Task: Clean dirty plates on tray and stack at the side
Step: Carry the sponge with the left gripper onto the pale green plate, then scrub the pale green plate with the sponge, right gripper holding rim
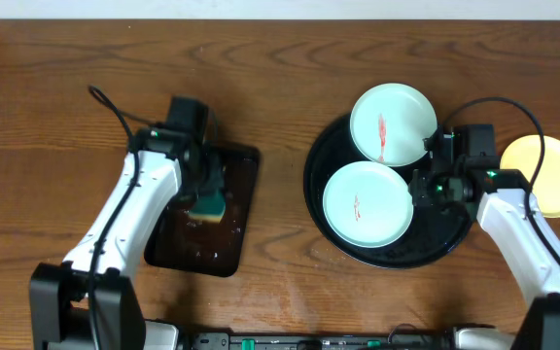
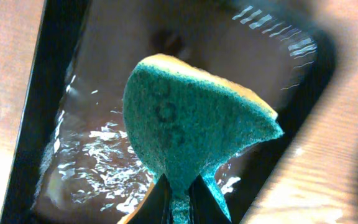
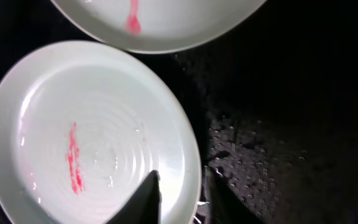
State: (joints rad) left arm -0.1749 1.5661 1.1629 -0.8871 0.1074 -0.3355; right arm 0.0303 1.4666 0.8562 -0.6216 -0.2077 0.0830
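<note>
Two white plates with red smears lie on the round black tray (image 1: 450, 233): one at the back (image 1: 393, 123), one at the front (image 1: 367, 203). The pale yellow plate (image 1: 544, 175) lies on the table to the right of the tray. My right gripper (image 1: 418, 187) is closing on the right rim of the front white plate (image 3: 104, 137); its fingers (image 3: 180, 196) straddle the rim. My left gripper (image 2: 179, 199) is shut on a green and yellow sponge (image 2: 191, 124) and holds it over the small rectangular tray.
A dark rectangular tray (image 1: 236, 228) with rounded corners holds shallow water under the sponge; it also shows in the left wrist view (image 2: 104, 62). The black tray's surface (image 3: 291, 112) is wet with droplets. Bare wooden table lies between the two trays.
</note>
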